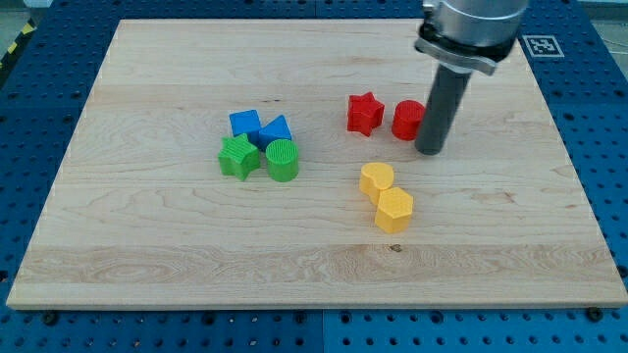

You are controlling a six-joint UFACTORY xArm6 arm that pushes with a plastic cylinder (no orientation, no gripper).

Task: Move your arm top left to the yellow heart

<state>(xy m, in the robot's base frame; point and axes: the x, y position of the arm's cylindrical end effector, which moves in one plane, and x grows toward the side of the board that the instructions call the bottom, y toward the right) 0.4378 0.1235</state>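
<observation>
The yellow heart [376, 179] lies right of the board's middle, touching a yellow hexagon [394, 210] just below and to its right. My tip [430, 151] rests on the board up and to the right of the yellow heart, close beside the right edge of a red cylinder [407, 120]. A red star [364, 113] sits left of that cylinder.
A cluster left of centre holds a blue block [244, 124], a blue triangle-like block [276, 130], a green star [238, 156] and a green cylinder [283, 160]. The wooden board [147, 255] sits on a blue pegboard table [29, 118].
</observation>
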